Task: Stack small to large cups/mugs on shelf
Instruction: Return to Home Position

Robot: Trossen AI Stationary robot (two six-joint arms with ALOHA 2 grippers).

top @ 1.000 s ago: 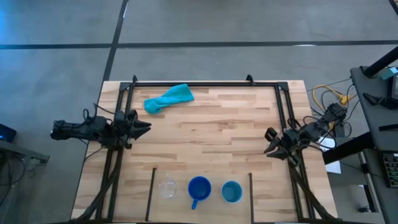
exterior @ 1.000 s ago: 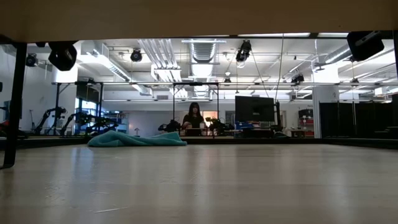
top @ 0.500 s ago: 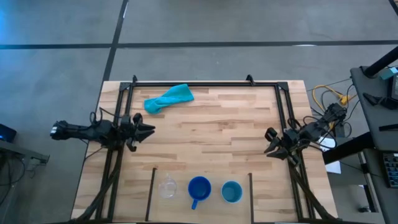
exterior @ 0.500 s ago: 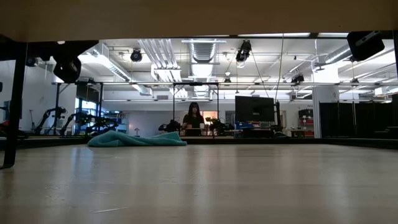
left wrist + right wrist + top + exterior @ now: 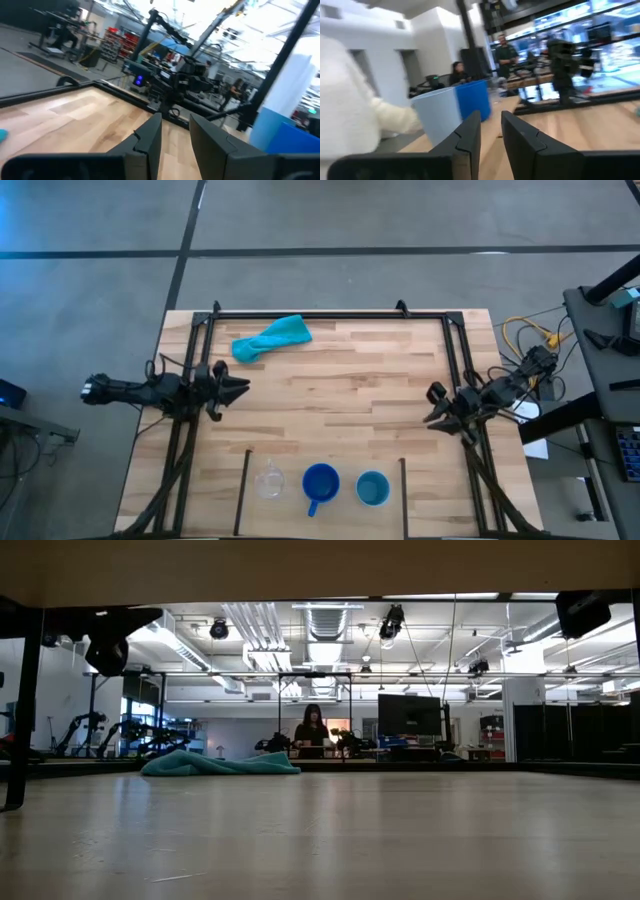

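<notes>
cups on shelf [image 5: 385, 515] at tabletop's near edge: tiny clear cup [image 5: 269, 481], dark blue handled mug [image 5: 320, 482], light blue handleless cup [image 5: 372, 488], in a row, unstacked | left gripper [image 5: 236, 385], right gripper [image 5: 431, 406] at side rails, fingers narrowly parted, grasping nothing | descend vertically onto clear cup, avoiding the neighbouring mug | teal cloth [image 5: 271, 338] well apart

Two dark, nearly black jointed robot arms. The left gripper [image 5: 238, 385] and right gripper [image 5: 431, 408] each end in two tapered, angular black fingers [image 5: 150, 141]. Thin black cables loop along both arms, with bundled wiring near their bases.
</notes>
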